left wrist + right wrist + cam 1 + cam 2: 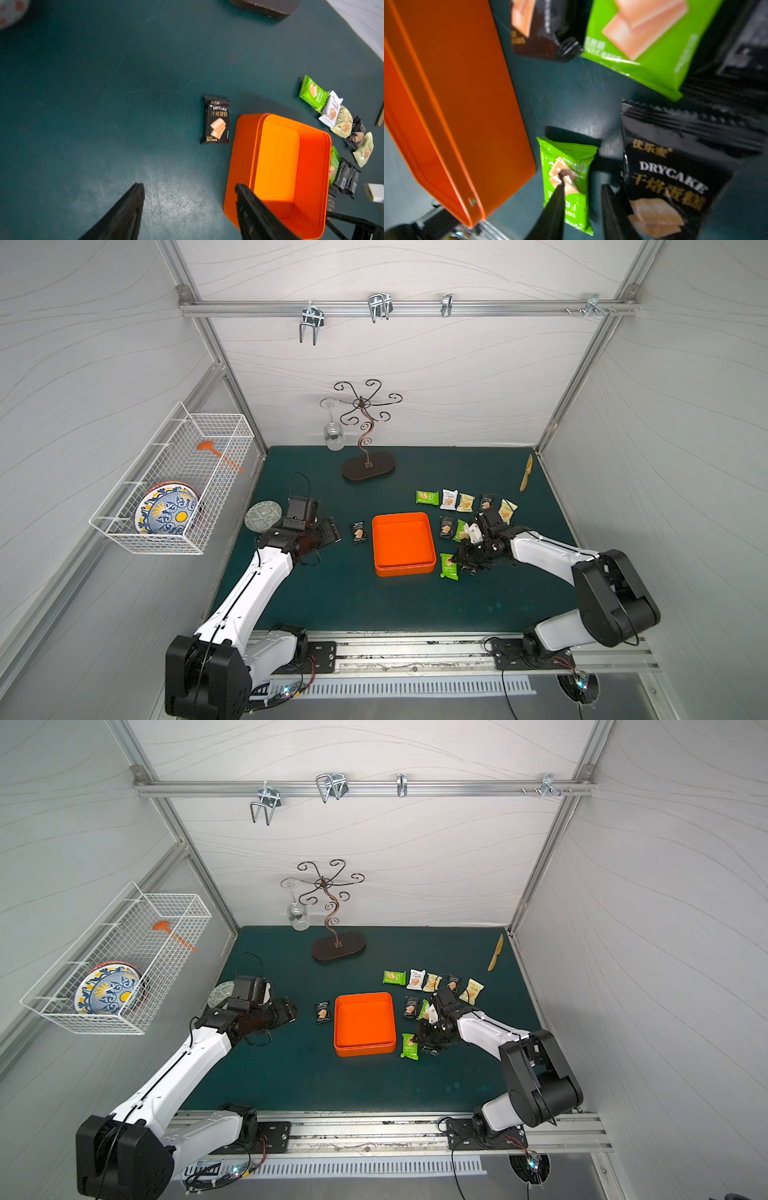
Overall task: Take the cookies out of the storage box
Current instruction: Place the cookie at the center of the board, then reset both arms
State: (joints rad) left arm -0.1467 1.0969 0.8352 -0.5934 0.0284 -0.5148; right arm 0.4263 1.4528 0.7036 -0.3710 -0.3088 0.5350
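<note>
The orange storage box point(403, 543) point(365, 1021) sits mid-mat with nothing inside it. The cookies lie on the mat around it. One black packet point(358, 532) point(217, 120) is just left of the box. A back row starts with a green packet point(427, 497), and several more lie right of the box. My left gripper point(334, 531) point(189, 185) hovers open to the left of the box. My right gripper point(461, 558) point(583, 180) is to the right of the box, jaws apart over a green packet point(449, 566) point(571, 158). A black packet point(670, 176) lies against the outer side of one finger.
A metal glass stand point(368, 466) with a hanging wine glass point(333, 435) stands at the back. A wooden knife point(526, 472) lies at the back right. A round patterned coaster point(263, 515) is by the left arm. A white wire basket point(174, 477) hangs on the left wall.
</note>
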